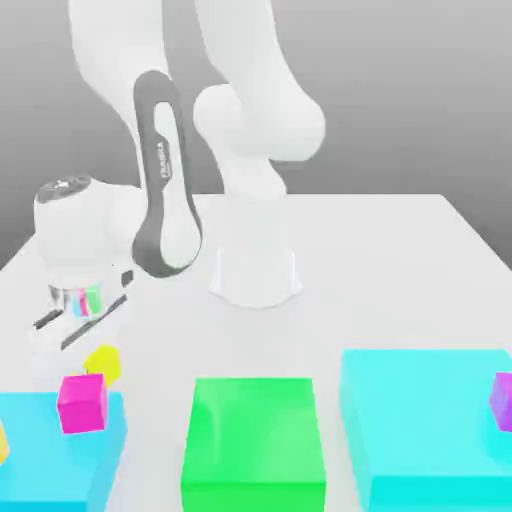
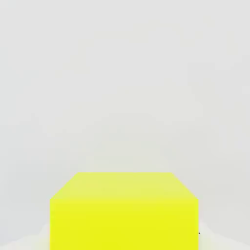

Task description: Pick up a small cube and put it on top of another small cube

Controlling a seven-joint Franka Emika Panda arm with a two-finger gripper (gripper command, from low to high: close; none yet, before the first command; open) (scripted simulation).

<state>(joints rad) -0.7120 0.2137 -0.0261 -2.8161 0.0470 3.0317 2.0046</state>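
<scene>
Yellow cube (image 1: 102, 361) sits on counter (image 1: 400, 270), just beside magenta cube (image 1: 82, 402) on cyan block (image 1: 60, 450). Pincer (image 1: 85, 330) lowered over it; grip state cannot be told. Risk judged: magenta cube nudged on lift; off-centre hold slips.

Lighting: bright, even, diffuse; shadows faint on the pale grey tabletop (image 1: 400, 260). Exterior view softly blurred. Small lemon-yellow cube (image 2: 124, 212) evenly lit, no glare.
</scene>
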